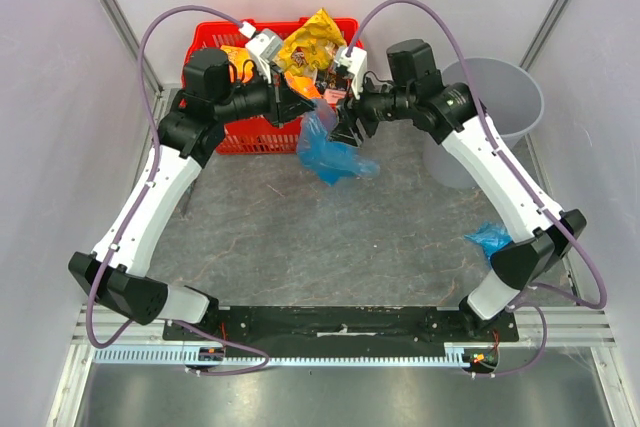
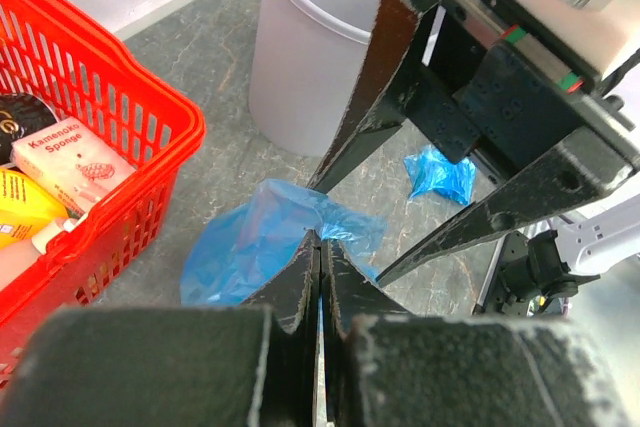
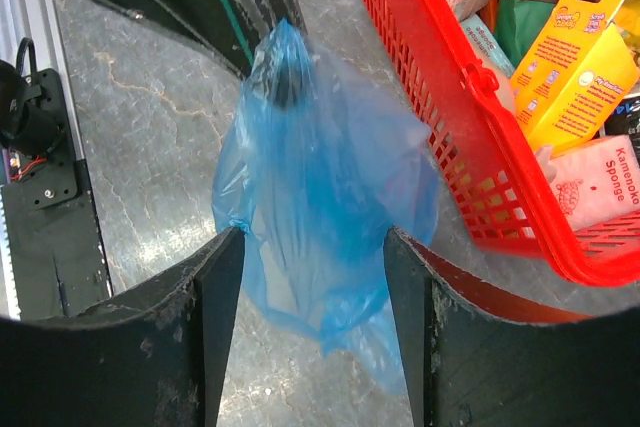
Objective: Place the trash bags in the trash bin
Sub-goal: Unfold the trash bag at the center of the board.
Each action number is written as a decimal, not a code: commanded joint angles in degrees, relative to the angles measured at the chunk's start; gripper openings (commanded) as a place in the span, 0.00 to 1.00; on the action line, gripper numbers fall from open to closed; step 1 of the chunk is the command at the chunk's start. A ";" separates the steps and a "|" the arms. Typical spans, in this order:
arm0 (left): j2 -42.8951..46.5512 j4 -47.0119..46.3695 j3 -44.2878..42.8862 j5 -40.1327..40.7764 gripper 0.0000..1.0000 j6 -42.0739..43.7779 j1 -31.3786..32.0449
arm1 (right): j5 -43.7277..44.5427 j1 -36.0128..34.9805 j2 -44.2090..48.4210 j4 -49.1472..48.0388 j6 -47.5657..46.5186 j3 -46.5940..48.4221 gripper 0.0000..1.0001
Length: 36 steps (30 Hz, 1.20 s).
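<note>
- The left gripper (image 2: 318, 265) has its two fingers clenched flat together with a pinch of blue film between the tips. They grasp the top of the blue trash bag (image 3: 320, 197), which hangs below them. Whether its lower end rests on the table I cannot tell.
- The bag is probably held up like this to offer it to the other arm, since the grey trash bin (image 2: 300, 67) stands on the right arm's side, beyond the right fingers and well apart from the left fingertips.
- The right gripper (image 3: 312, 237) faces the left one with its jaws wide apart, one finger on each side of the hanging bag. The film fills the gap between them, but nothing is clamped. Whether either pad touches the plastic I cannot tell.
- No blue shows inside the bin from above, so the task looks barely begun.
- A second blue trash bag (image 1: 490, 239) lies crumpled on the table, well apart from both pairs of fingers.
- The red shopping basket (image 3: 470, 147) sits clear of the right fingers, so closing there should not catch the mesh wall.
</note>
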<state>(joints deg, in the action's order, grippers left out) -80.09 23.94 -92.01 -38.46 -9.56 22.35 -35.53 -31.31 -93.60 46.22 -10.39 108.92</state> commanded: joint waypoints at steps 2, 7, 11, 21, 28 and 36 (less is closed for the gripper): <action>0.02 -0.30 -2.12 1.02 0.02 0.95 1.03 | 3.96 -1.65 -1.23 -4.12 1.87 2.35 0.65; 0.29 -0.21 -1.42 0.58 0.02 1.39 1.38 | 7.31 -1.74 -0.97 -5.26 0.90 0.94 0.65; 0.55 -0.48 -0.81 -1.44 0.02 1.48 1.47 | 10.47 -1.74 0.08 -6.49 0.29 -1.08 0.62; 1.69 -2.14 0.25 -6.89 0.02 1.39 1.47 | 14.96 -1.74 1.14 -9.38 0.19 -5.03 0.54; 2.49 -3.55 1.13 -12.86 0.02 1.30 1.38 | 21.55 -1.65 2.55 -14.92 2.13 -11.27 0.50; 3.28 -5.75 1.48 -19.63 0.02 0.25 1.47 | 18.49 -1.56 1.93 -17.65 3.27 -14.35 0.48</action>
<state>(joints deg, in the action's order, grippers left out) -79.05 21.41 -90.54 -53.04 -9.30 23.62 -15.97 -32.91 -93.38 33.26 -8.32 95.61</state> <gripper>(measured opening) 0.023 0.483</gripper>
